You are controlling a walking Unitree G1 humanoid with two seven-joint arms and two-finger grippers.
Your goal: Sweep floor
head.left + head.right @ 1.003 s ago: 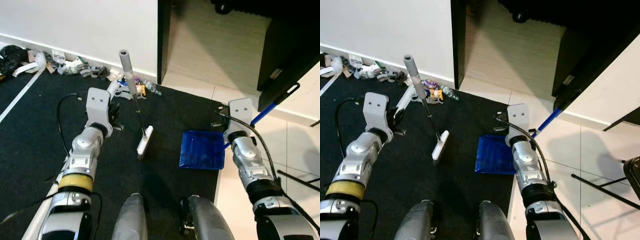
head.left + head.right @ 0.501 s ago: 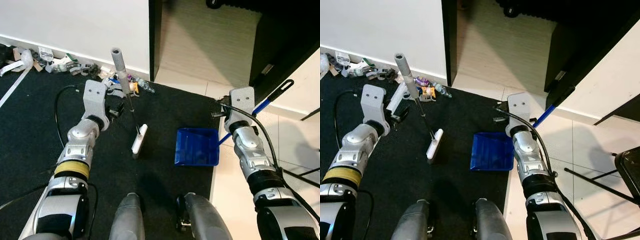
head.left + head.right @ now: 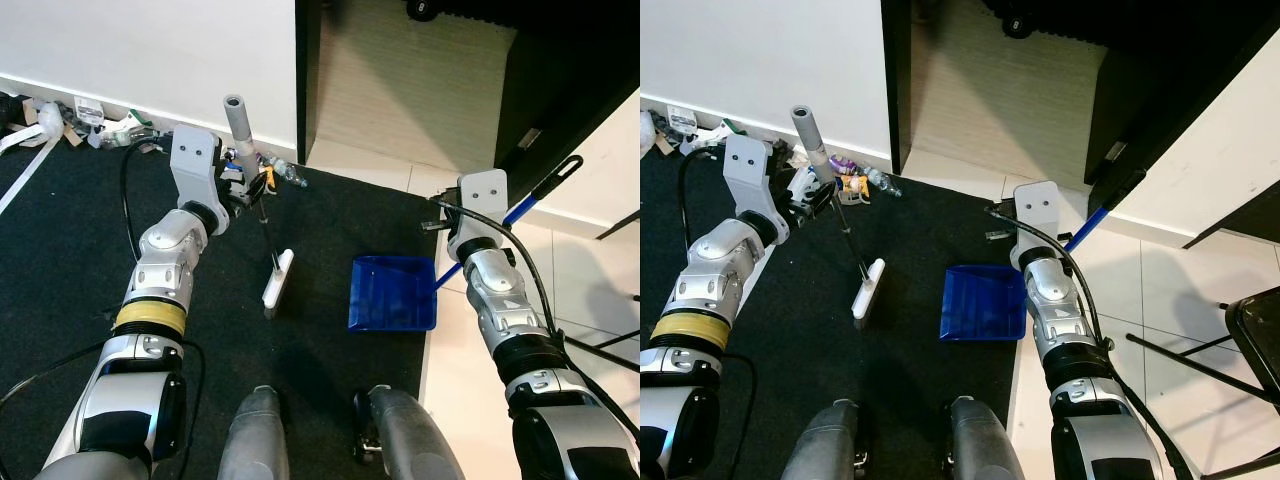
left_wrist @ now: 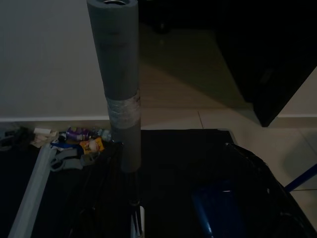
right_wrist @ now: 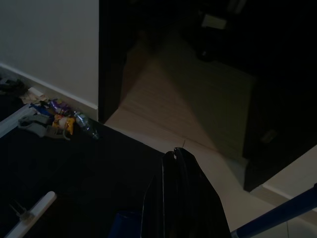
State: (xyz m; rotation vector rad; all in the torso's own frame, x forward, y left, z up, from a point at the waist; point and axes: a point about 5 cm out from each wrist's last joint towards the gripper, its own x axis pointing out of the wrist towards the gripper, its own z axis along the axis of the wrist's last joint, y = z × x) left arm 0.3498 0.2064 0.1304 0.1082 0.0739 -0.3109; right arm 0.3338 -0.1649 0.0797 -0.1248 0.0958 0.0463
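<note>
The broom (image 3: pixel 263 218) stands nearly upright on the black carpet (image 3: pixel 60 260), its white head (image 3: pixel 277 281) resting on the pile just left of the blue dustpan (image 3: pixel 393 294), with a bare strip of carpet between the two. The left pincer (image 3: pixel 243 183) is pinching the thin rod just below the grey foam grip (image 4: pixel 118 84). The right pincer (image 3: pixel 437 222) sits beside the dustpan's blue handle (image 3: pixel 505 215), with nothing between its fingers. The dustpan lies flat at the carpet's edge by the pale tile floor (image 3: pixel 1160 300), and its tray looks empty. Along the white wall (image 3: pixel 150 45) a line of litter (image 3: pixel 845 185), wrappers, a small bottle and scraps, is still lying unswept behind the broom. Judging by that, the sweeping has barely begun: the tools are in place, but the debris remains to be drawn to the pan.
</note>
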